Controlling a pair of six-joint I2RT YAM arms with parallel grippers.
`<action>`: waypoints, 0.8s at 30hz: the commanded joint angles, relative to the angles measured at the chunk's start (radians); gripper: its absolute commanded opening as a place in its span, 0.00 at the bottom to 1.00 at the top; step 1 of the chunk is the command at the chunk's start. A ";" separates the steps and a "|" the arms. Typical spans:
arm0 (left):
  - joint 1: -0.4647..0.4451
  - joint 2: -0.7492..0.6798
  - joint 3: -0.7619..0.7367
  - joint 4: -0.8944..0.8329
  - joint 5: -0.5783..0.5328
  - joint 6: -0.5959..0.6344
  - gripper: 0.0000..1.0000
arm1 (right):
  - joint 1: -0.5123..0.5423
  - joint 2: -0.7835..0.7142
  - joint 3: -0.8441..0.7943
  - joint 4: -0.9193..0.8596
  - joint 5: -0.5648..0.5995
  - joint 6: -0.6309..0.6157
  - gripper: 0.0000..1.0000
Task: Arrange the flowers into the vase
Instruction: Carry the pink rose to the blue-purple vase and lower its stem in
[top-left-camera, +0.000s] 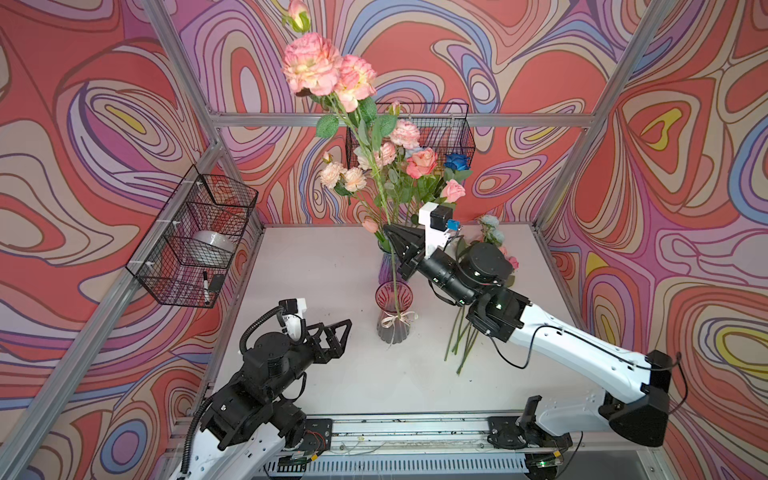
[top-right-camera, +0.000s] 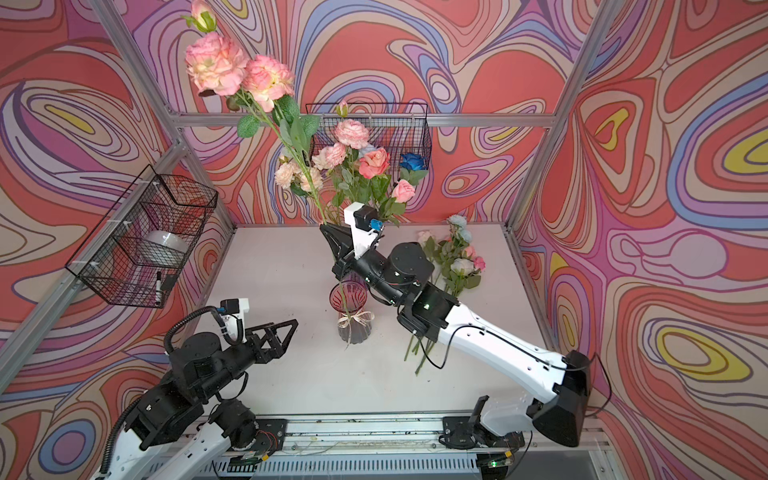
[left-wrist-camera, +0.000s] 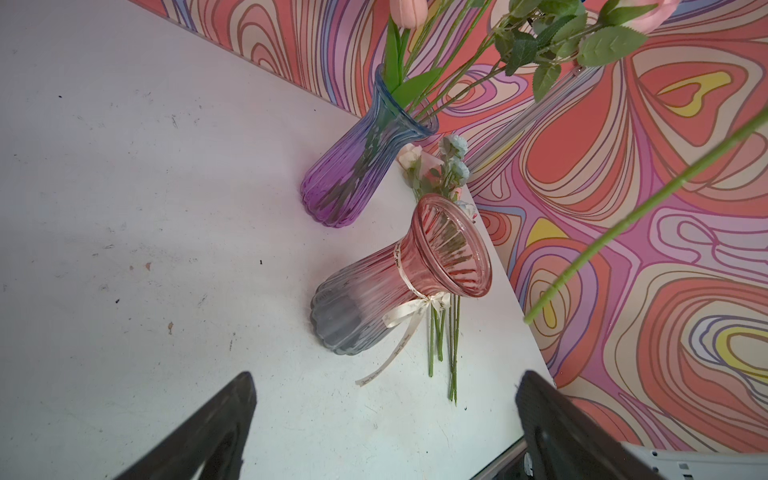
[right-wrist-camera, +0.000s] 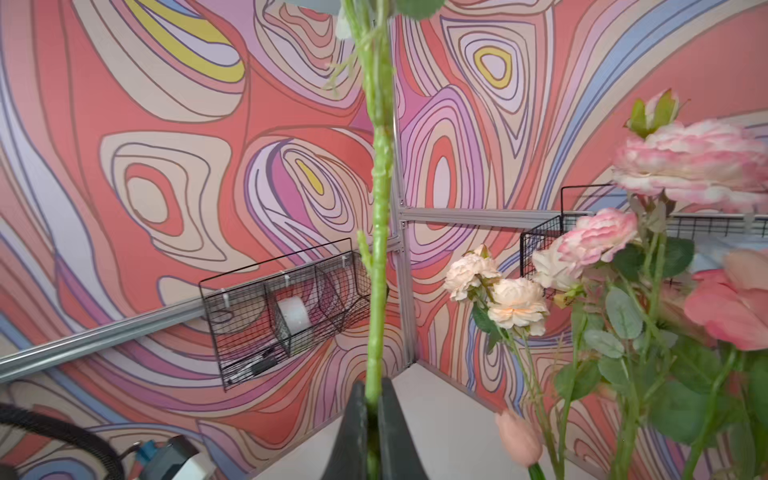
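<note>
Swirl-patterned walls (top-left-camera: 665, 166) enclosed a scuffed white worktop (top-left-camera: 311, 353). Most flowers (top-left-camera: 419, 162) stood in the far purple vase (left-wrist-camera: 353, 174); loose stems (top-right-camera: 453, 266) lay right. The right gripper (right-wrist-camera: 374, 415) pinched a tall pink-bloomed stem (right-wrist-camera: 380, 208) — its end near the pink vase (top-left-camera: 394, 311) — while the left gripper (left-wrist-camera: 386, 376) was spread.

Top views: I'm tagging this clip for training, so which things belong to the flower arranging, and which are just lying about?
Job: long-stemmed pink peony spray in the shut right gripper; pink ribbed glass vase with ribbon; blue-purple ribbed glass vase of mixed blooms; loose bunch of flowers on the white table.
Lying about: two black wire wall baskets; white roll; black marker.
</note>
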 joint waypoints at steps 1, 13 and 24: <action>-0.005 -0.008 0.024 -0.027 -0.009 0.010 1.00 | 0.004 0.054 0.068 0.130 0.086 -0.115 0.00; -0.005 -0.010 0.003 -0.004 -0.005 0.011 1.00 | 0.004 0.177 -0.089 0.273 0.156 -0.145 0.00; -0.005 -0.002 -0.012 0.012 -0.006 0.020 1.00 | 0.024 0.065 -0.367 0.292 0.132 -0.027 0.00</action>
